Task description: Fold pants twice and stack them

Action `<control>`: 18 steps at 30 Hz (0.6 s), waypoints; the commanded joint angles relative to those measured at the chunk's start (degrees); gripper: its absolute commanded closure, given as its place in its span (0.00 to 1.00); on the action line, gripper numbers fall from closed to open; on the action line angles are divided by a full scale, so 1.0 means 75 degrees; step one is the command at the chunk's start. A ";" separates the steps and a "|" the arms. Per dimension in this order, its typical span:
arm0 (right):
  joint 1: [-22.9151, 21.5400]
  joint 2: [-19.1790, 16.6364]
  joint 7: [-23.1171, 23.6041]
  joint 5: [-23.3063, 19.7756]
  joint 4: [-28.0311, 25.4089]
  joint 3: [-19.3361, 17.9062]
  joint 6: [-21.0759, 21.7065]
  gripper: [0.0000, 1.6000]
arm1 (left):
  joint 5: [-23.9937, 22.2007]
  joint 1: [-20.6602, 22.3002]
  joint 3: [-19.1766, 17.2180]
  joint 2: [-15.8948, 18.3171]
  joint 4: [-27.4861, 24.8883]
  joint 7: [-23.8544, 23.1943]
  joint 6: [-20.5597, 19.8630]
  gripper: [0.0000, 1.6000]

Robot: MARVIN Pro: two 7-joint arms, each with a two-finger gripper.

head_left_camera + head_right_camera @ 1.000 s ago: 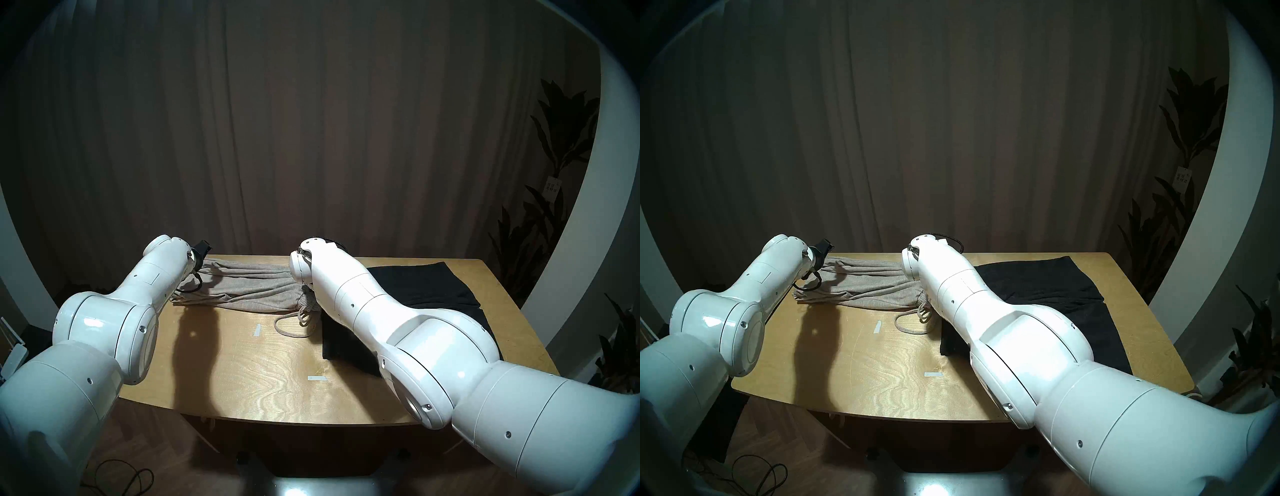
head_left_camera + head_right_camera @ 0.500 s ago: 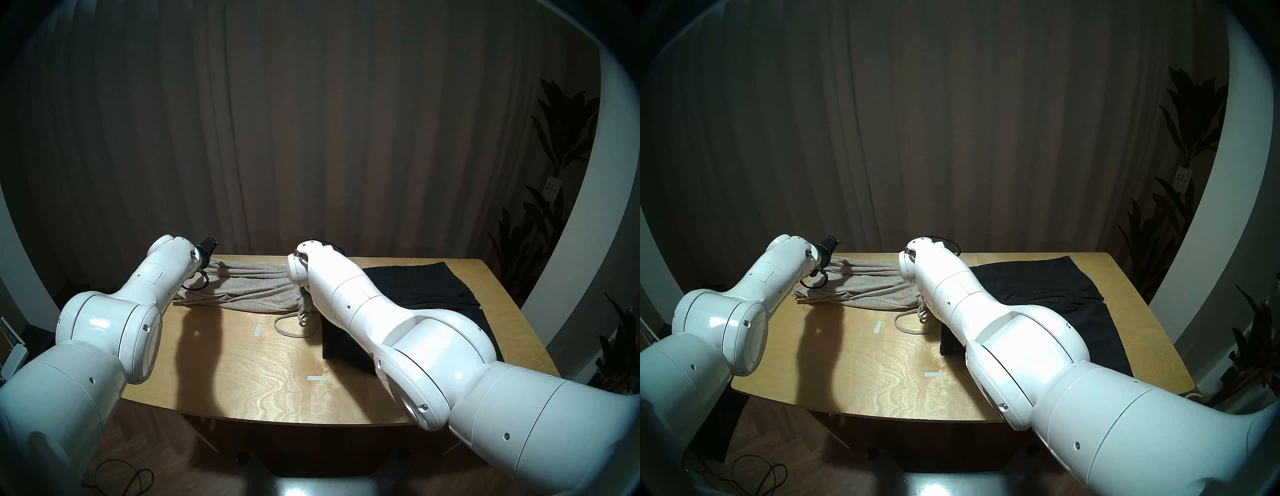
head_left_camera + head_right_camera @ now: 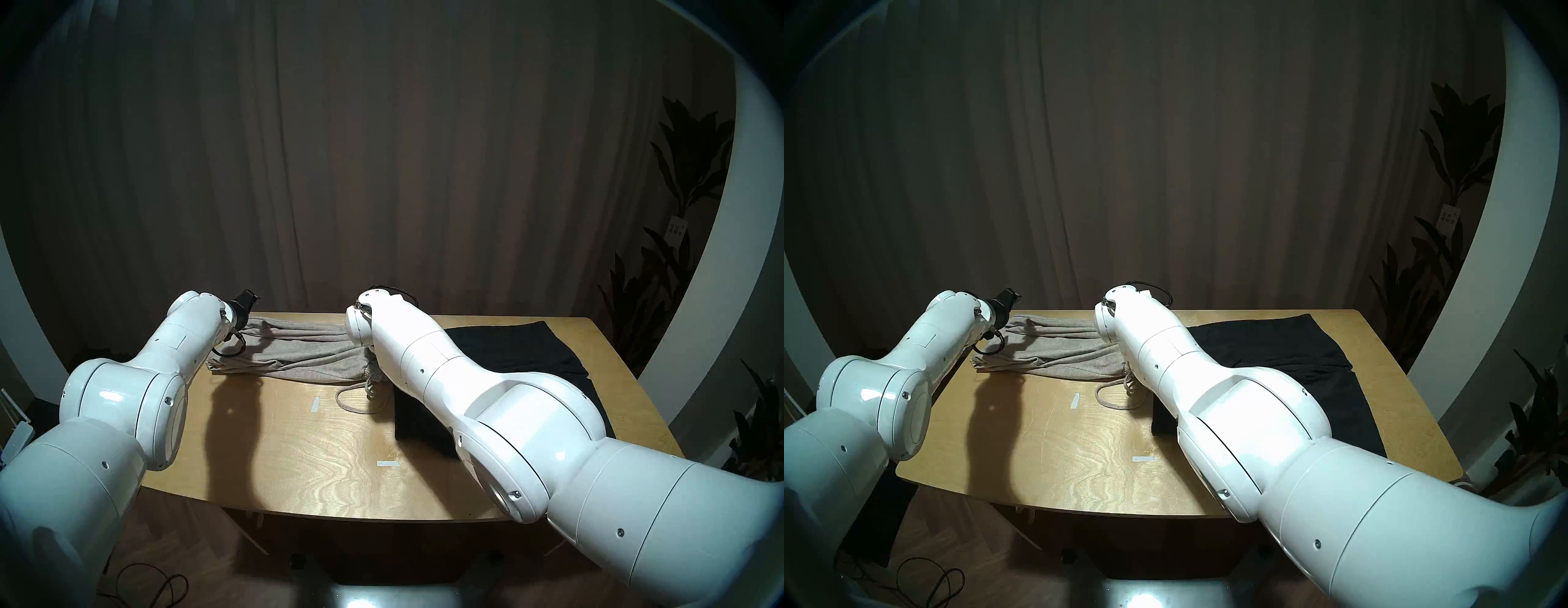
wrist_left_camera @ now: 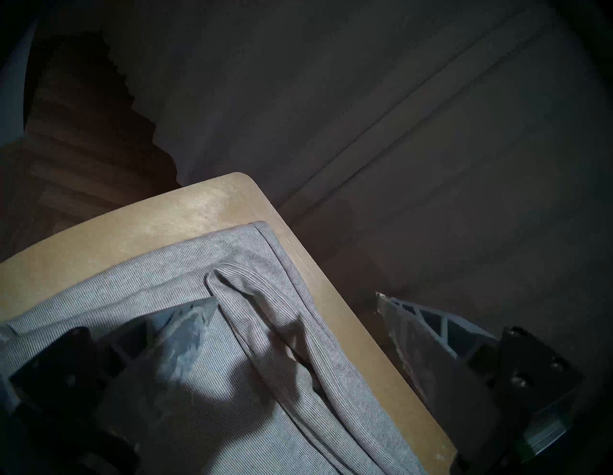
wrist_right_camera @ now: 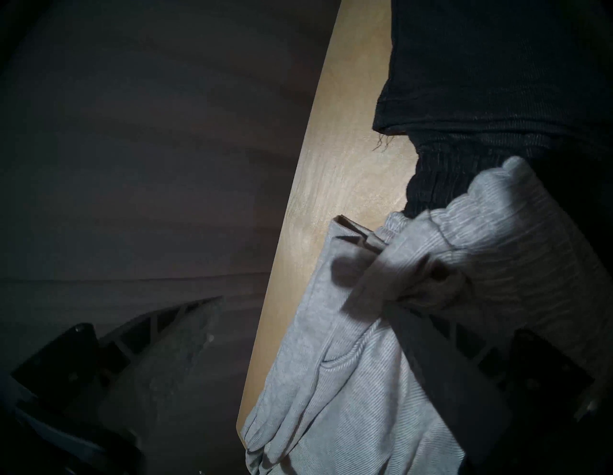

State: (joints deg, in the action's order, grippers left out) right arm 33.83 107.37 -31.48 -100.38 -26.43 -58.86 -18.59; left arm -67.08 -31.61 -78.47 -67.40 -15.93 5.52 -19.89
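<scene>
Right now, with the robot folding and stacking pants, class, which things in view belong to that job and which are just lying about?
Job:
grey pants
black pants
left gripper, open
right gripper, open

Lying about:
tape marks on the table
curtain
plant
floor cable

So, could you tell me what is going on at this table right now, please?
A two-armed robot is working on two pairs of pants on a wooden table. The grey pants lie in a long strip along the far edge, the black pants beside them. The left gripper hangs open over the strip's left end, the right gripper open over its gathered waistband end. Neither grips cloth, and nothing is stacked yet.
</scene>
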 commanded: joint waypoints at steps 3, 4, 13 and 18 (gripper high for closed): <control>-0.0436 -0.0024 0.0335 0.0085 0.0073 0.0005 0.0026 0.00 | -0.0178 -0.0098 -0.0233 0.0775 0.0101 -0.0777 -0.0106 0.00; -0.0438 -0.0023 0.0379 0.0106 0.0087 0.0025 0.0035 0.00 | -0.0252 -0.0102 -0.0313 0.0851 0.0096 -0.0896 -0.0131 0.00; -0.0392 0.0032 0.0982 0.0415 0.0085 0.0382 0.0161 0.00 | -0.0686 -0.0273 -0.0758 0.1334 -0.0275 -0.2052 -0.0470 0.00; -0.0386 -0.0070 0.1480 0.0688 -0.0092 0.0704 0.0266 0.00 | -0.0796 -0.0499 -0.0865 0.1548 -0.0484 -0.2649 -0.0677 0.00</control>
State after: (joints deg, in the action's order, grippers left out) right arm 32.27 107.25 -25.29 -97.77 -24.95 -56.01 -17.36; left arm -71.66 -34.53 -83.68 -59.28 -16.33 -8.31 -23.60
